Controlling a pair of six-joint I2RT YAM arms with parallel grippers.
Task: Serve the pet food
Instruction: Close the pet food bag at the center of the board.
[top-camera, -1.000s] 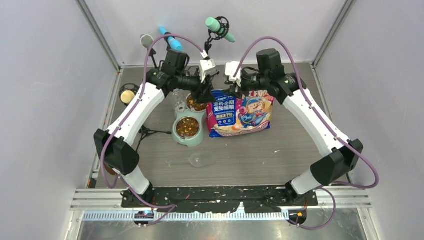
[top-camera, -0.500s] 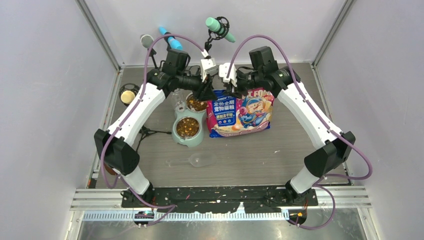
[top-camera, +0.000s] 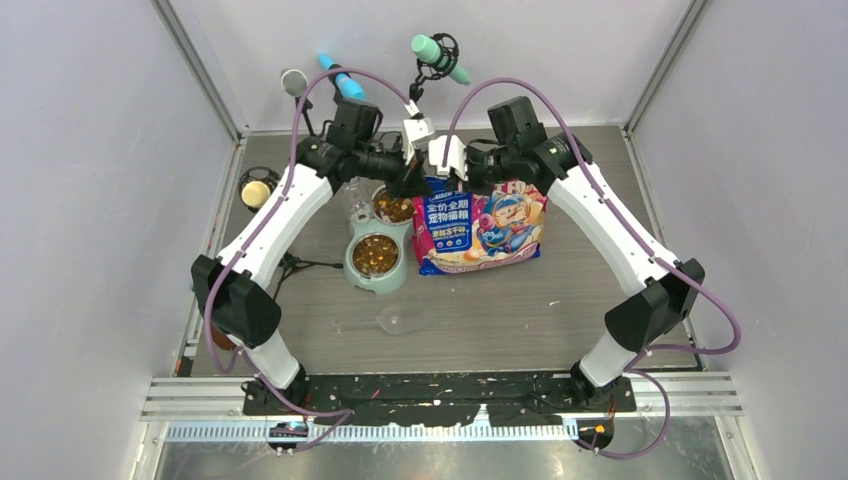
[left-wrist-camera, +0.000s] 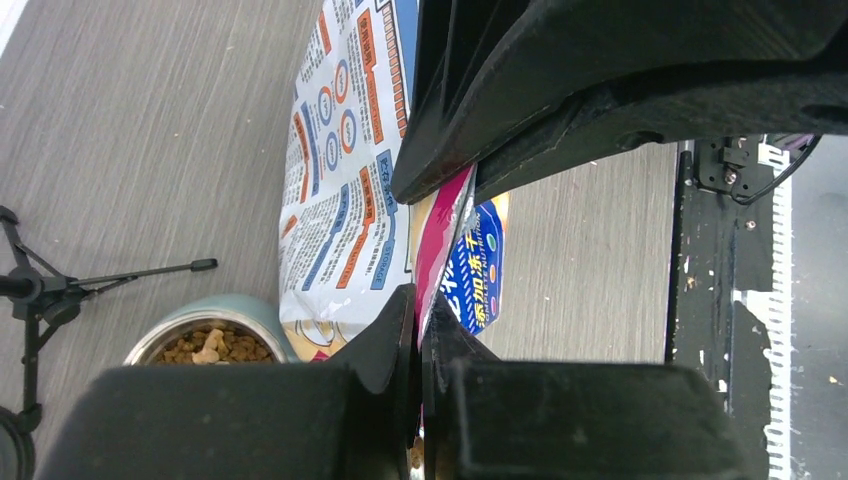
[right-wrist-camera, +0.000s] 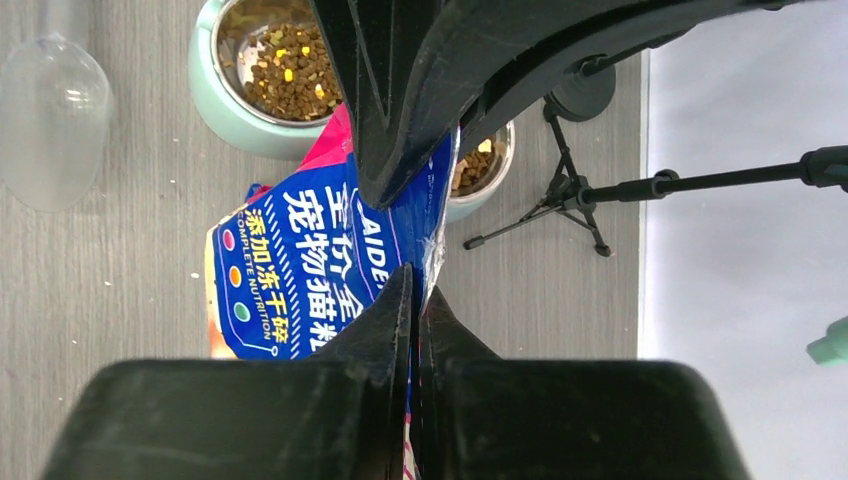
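The glossy pink, white and blue pet food bag (top-camera: 480, 228) stands at the table's middle back. Both grippers pinch its top edge. My left gripper (top-camera: 412, 185) is shut on the bag's top left corner; the pink edge shows between its jaws in the left wrist view (left-wrist-camera: 418, 318). My right gripper (top-camera: 462, 182) is shut on the top edge just to the right, seen in the right wrist view (right-wrist-camera: 414, 290). Brown kibble (top-camera: 376, 254) fills both steel bowls of the mint-green feeder (top-camera: 354, 274) left of the bag. More kibble shows in the right wrist view (right-wrist-camera: 292, 75).
A clear plastic scoop (top-camera: 392, 320) lies in front of the feeder. A small tripod (right-wrist-camera: 570, 205) and microphones (top-camera: 440, 55) stand at the back. A round tin (top-camera: 257, 192) sits at the far left. Grey walls close in the table.
My right gripper has come down a little and turned slightly at the bag's top edge. The left arm has barely moved.
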